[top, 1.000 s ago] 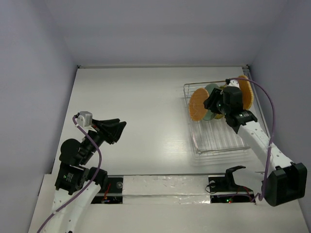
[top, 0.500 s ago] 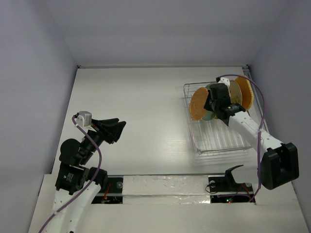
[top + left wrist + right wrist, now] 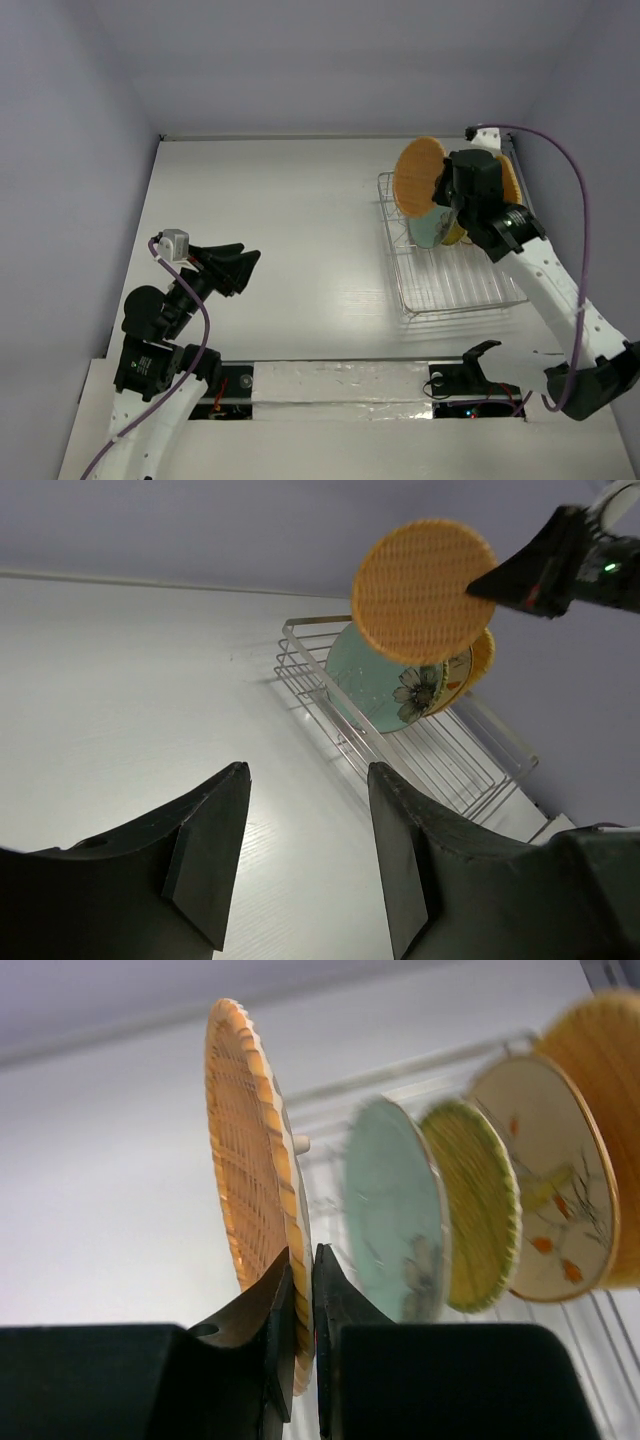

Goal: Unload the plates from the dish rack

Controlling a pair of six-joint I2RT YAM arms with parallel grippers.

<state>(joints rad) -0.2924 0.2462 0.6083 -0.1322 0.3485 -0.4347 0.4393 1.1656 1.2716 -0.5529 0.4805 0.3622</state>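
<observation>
The right gripper [image 3: 298, 1280] is pinching the round orange plate [image 3: 245, 1140] at three o'clock, probably high so it clears the dish rack [image 3: 455, 290]. The left gripper [image 3: 307, 780] is sitting spread, empty.

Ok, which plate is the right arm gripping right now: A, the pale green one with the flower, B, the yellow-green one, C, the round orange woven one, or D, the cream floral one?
C: in the right wrist view the right fingers pinch the rim of the round orange woven plate, held above the dish rack, while the pale green flower plate stands in it.
</observation>
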